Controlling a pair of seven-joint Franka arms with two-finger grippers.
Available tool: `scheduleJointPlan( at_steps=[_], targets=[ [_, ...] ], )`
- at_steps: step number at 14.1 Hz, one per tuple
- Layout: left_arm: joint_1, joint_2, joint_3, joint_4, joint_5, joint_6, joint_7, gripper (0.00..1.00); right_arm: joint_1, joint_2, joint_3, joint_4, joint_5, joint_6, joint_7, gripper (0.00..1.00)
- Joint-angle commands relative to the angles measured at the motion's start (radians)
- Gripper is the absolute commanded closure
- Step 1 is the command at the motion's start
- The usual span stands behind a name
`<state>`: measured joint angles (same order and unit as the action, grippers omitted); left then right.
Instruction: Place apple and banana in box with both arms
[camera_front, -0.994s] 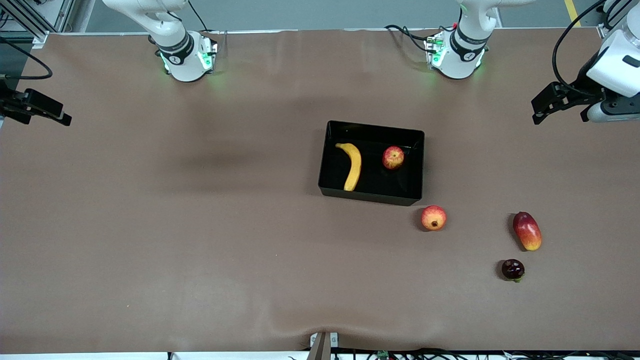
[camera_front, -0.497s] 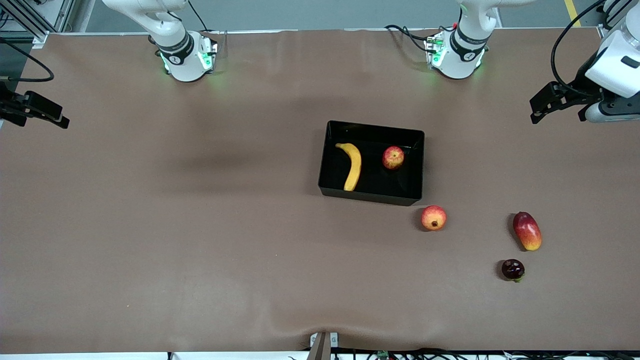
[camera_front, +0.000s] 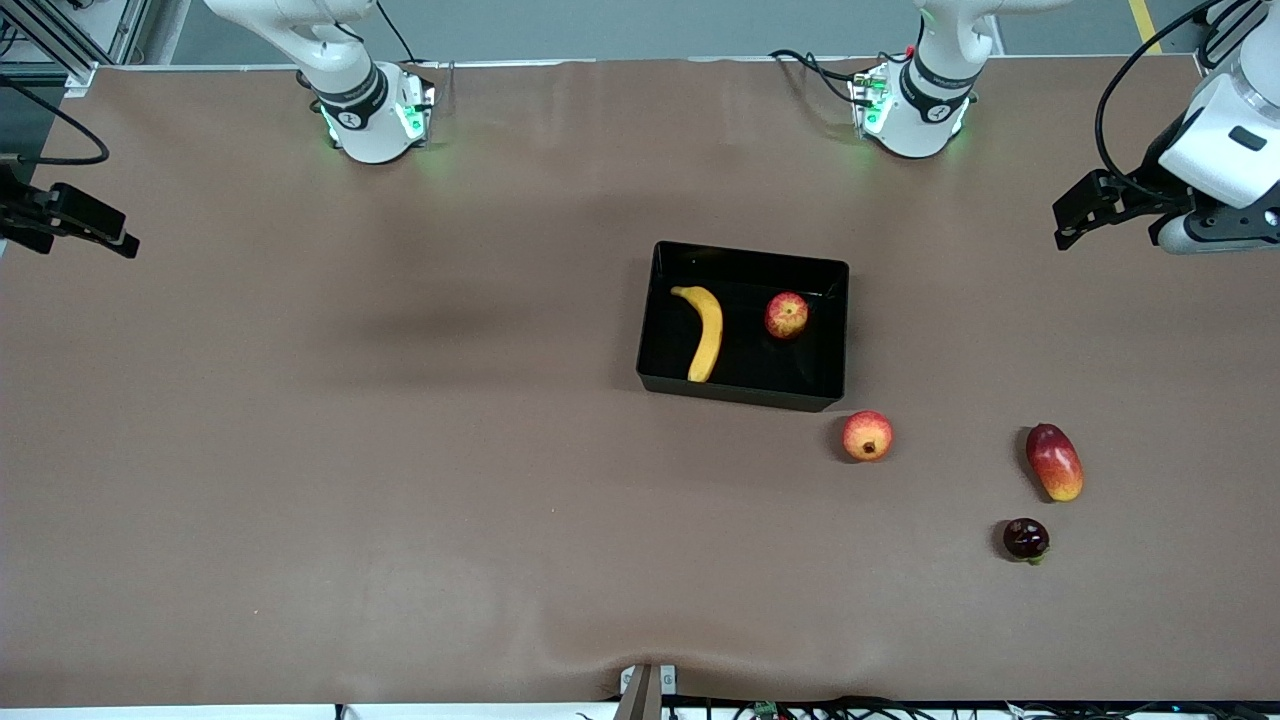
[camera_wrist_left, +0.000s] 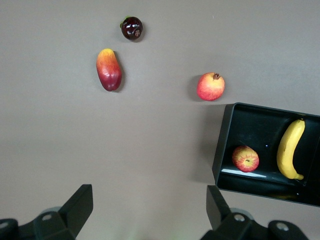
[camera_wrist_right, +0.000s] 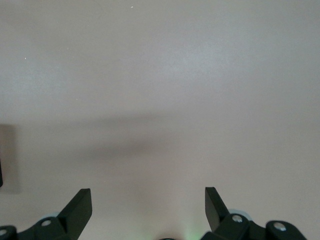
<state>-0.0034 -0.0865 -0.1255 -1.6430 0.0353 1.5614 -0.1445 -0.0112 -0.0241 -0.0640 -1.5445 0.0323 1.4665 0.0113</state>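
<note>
The banana (camera_front: 703, 331) and apple (camera_front: 786, 315) lie in the box (camera_front: 742, 391), so the task looks done. The left gripper (camera_wrist_left: 147, 212) and right gripper (camera_wrist_right: 148, 210) hang at the table's ends, fingers wide and empty.

The box (camera_front: 742, 395) looks like glossy black plastic, its floor catching pale reflections near the apple (camera_front: 786, 315). The apple's skin is smooth with a light sheen; the banana (camera_front: 704, 331) beside it is smooth and duller. The bench (camera_front: 400, 450) wears a matt brown covering, faintly rippled along its near edge. Both arms have smooth white shells, and the left hand (camera_wrist_left: 150, 212) and right hand (camera_wrist_right: 149, 210) appear to be matt black plastic.
</note>
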Motion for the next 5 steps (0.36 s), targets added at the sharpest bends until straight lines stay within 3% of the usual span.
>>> scheduleJointPlan(
  at_steps=[1,5],
  targets=[
    [-0.004,0.007,0.004,0.022,-0.023,-0.026,0.014,0.00,0.000,-0.030,0.003,-0.032,-0.014,0.014,0.001,0.00],
    [-0.003,0.008,0.004,0.022,-0.023,-0.026,0.014,0.00,0.003,-0.027,0.003,-0.014,-0.014,0.024,0.001,0.00]
  ],
)
